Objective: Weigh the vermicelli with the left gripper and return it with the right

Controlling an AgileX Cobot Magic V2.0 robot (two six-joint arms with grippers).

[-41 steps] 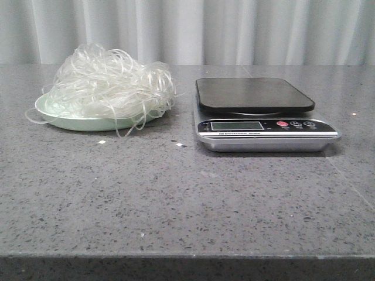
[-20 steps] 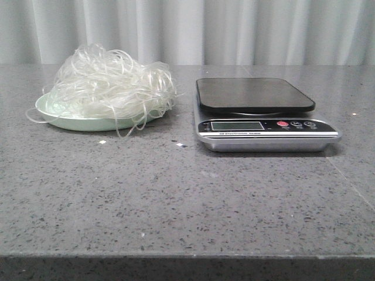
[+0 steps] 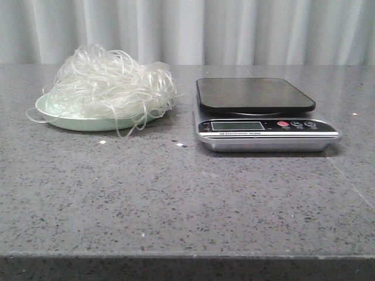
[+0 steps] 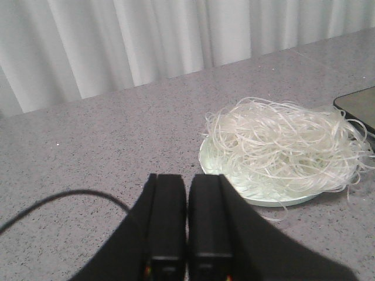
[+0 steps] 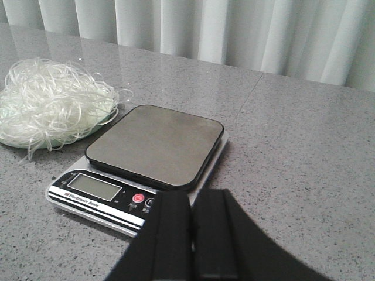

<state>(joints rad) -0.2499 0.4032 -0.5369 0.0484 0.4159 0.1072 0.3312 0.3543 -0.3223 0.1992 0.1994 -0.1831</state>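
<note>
The vermicelli (image 3: 111,85) is a fluffy whitish tangle piled on a pale green plate (image 3: 64,121) at the table's back left, with loops hanging over the rim. The same vermicelli (image 4: 284,143) shows in the left wrist view, and the vermicelli (image 5: 50,105) again in the right wrist view. A kitchen scale (image 3: 266,114) with a dark platform and blank display stands to its right. My left gripper (image 4: 187,178) is shut and empty, short of the plate (image 4: 208,164). My right gripper (image 5: 192,196) is shut and empty, just in front of the scale (image 5: 153,143). Neither gripper appears in the front view.
Grey speckled stone table (image 3: 187,199) with a pale curtain (image 3: 193,29) behind it. A few small white crumbs (image 3: 102,141) lie in front of the plate. A thin black cable (image 4: 58,198) runs beside the left gripper.
</note>
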